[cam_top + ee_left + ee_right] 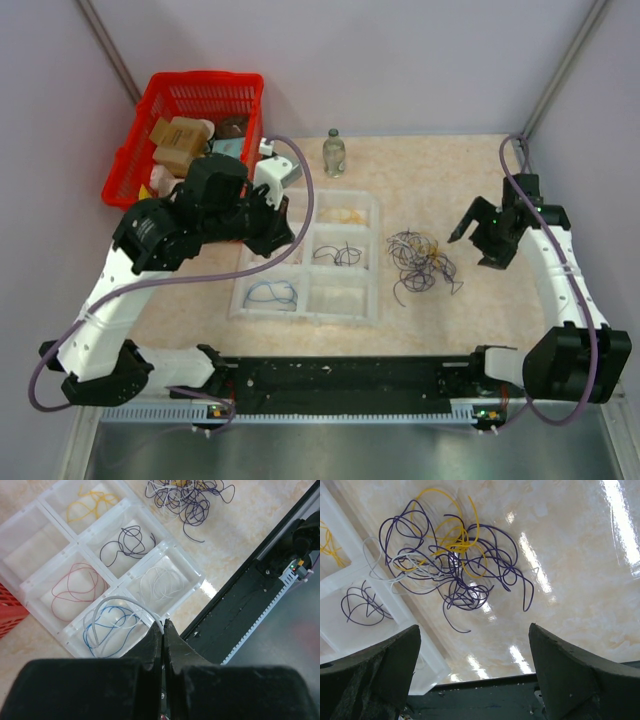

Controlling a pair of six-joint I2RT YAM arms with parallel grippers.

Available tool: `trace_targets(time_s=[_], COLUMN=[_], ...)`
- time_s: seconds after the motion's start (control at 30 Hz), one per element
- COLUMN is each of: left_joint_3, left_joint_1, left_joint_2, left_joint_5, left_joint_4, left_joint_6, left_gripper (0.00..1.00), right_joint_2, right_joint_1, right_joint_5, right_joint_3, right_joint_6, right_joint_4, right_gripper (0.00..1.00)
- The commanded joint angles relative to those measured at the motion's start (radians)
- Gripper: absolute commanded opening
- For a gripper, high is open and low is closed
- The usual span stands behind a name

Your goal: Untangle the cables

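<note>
Marbled tabletop (450, 180) carries the cables (420, 262), tangled at the tray's (305, 317) 3 o'clock, the right gripper (480, 245) spread at their 3 o'clock. Over the blue-wire cell (112, 630) the left gripper (163, 630) pinches a white strand (117, 600); dropped there, colours could mix.

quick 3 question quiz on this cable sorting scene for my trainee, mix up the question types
1. True or false: the right gripper is open.
2. The left gripper is shut on a cable of which colour? A white, B yellow, C pink.
3. Fill in: in the top view, the tangled cables lie to the ___ of the compartment tray.
Key: 1 true; 2 A; 3 right.
</note>
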Motion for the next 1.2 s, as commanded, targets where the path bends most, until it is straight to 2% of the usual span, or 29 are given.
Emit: trace_targets(time_s=[0.0,0.27,0.5,0.63,0.8,0.93,1.03,1.17], left_joint_3=[-0.052,-0.126,-0.344,-0.410,-0.385,-0.460,-0.454,-0.476], left_joint_1=[0.003,0.003,0.003,0.003,0.003,0.006,0.011,0.011], left_joint_2=[0.019,0.114,0.108,0.155,0.266,0.283,0.327,0.379], left_joint_5=[0.049,0.190,0.258,0.304,0.330,0.353,0.367,0.351], left_joint_4=[0.121,0.295,0.437,0.417,0.330,0.421,0.394,0.440], left_joint_6=[-0.041,-0.073,-0.093,-0.111,-0.113,-0.110,-0.108,-0.085], left_gripper=[0.00,0.00,0.00,0.00,0.00,0.00,0.00,0.00], right_joint_2=[-0.004,-0.014,0.000,0.017,0.022,0.017,0.014,0.003], right_joint_1=[0.011,0.011,0.011,0.012,0.017,0.020,0.022,0.022], right_joint_5=[0.002,0.013,0.020,0.008,0.011,0.014,0.016,0.020], right_joint_3=[0.029,0.029,0.040,0.046,0.049,0.029,0.017,0.006], right_joint_6=[-0.006,-0.003,-0.006,-0.013,-0.014,-0.014,-0.013,-0.011], right_joint_4=[0.017,0.017,0.017,0.015,0.015,0.015,0.017,0.018], right_gripper=[0.88,0.88,0.88,0.88,0.88,0.88,0.88,0.88])
